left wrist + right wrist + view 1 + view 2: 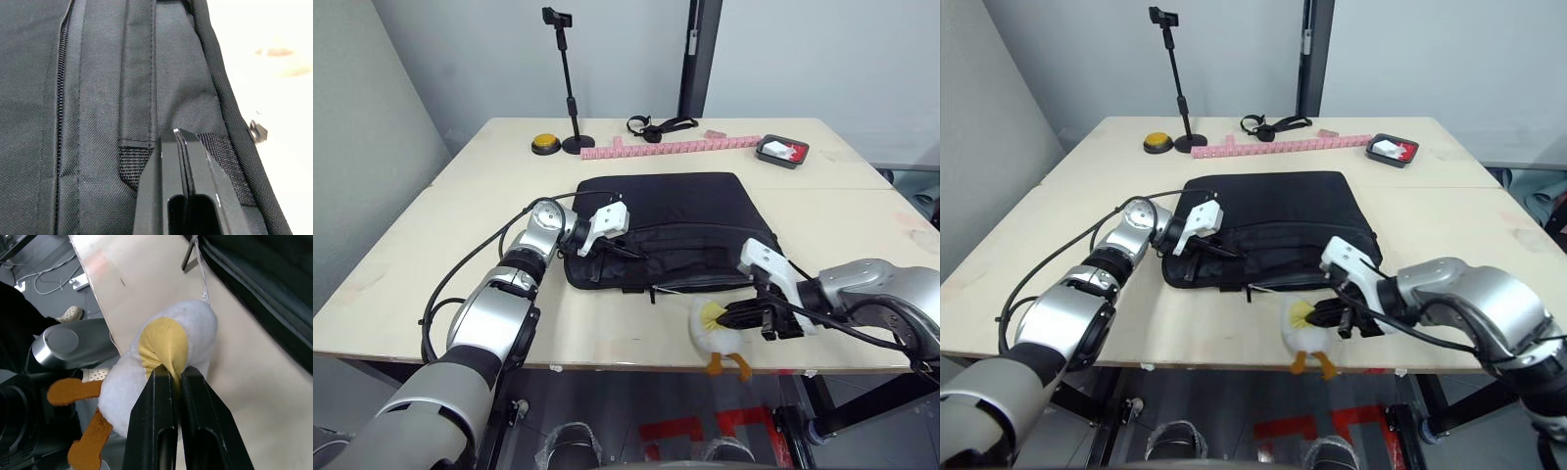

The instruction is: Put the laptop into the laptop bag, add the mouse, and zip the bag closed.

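The black laptop bag [675, 211] lies flat in the middle of the table. My left gripper [628, 254] is shut, its tips resting on the bag's front left part beside a handle strap [139, 73]; nothing shows between its fingers [161, 161]. My right gripper [171, 372] is shut on the yellow face of a white plush toy [715, 338] with orange feet. The toy sits at the table's front edge, just in front of the bag, with its feet hanging over. The laptop and the mouse are out of view.
At the back stand a phone holder on a pole [570, 88], a yellow button [545, 144], a pink strip [671, 148], a black strap [658, 125] and a small black tray [782, 151]. A zipper pull [188, 257] hangs at the bag's front.
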### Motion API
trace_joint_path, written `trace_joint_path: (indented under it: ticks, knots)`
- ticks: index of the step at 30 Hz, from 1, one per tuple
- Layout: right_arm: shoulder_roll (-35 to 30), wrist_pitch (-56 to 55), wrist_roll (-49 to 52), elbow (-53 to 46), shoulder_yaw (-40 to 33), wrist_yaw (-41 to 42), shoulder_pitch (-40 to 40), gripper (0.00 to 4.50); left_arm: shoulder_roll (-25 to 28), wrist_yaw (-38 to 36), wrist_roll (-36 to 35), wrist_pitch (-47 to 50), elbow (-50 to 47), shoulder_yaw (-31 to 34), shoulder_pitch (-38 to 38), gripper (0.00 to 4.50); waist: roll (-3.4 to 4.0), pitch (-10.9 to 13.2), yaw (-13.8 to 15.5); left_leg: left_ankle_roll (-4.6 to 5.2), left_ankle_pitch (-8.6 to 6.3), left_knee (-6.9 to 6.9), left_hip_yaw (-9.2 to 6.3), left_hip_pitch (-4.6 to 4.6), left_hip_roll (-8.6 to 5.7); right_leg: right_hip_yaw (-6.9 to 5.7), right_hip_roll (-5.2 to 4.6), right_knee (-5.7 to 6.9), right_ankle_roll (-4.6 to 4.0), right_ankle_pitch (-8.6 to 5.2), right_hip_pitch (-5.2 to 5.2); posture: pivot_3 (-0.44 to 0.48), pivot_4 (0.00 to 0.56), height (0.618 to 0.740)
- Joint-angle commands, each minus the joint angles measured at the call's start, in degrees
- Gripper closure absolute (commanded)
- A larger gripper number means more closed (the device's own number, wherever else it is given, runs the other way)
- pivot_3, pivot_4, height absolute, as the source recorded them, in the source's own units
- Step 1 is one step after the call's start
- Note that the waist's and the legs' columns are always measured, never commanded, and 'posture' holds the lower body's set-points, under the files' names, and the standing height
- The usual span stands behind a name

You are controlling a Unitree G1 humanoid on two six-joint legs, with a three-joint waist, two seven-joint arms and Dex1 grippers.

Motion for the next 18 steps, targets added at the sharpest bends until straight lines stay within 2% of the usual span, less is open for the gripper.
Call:
trace_joint_path:
  ticks: [1,10,18]
  knots:
    - [-3.26,-2.45,-1.31,0.1,-4.34,1.04,2.13,4.44,1.09,-0.28,3.57,0.19,1.57,-2.56,2.25,4.5,0.0,0.0,0.05,0.0,0.0,0.0,0.01,-0.01,0.0,0.0,0.0,-0.02,0.0,0.0,0.0,0.0,0.15,0.74]
    - [-13.75,-12.59,-9.58,12.33,-12.75,5.79,11.38,4.44,1.17,-0.58,3.21,0.99,1.88,-2.53,1.7,4.5,-0.03,-0.02,0.31,0.02,-0.01,-0.02,0.07,0.0,-0.01,0.05,0.0,-0.1,0.02,-0.01,0.0,0.0,0.15,0.74]
    - [-18.72,-20.79,-17.39,22.66,-12.97,9.06,13.26,4.44,1.42,-1.08,3.27,1.17,1.67,-2.69,1.4,4.5,-0.04,-0.02,0.31,0.06,-0.01,-0.01,0.12,-0.01,-0.01,0.08,0.0,-0.11,0.02,-0.01,-0.01,0.0,0.15,0.74]
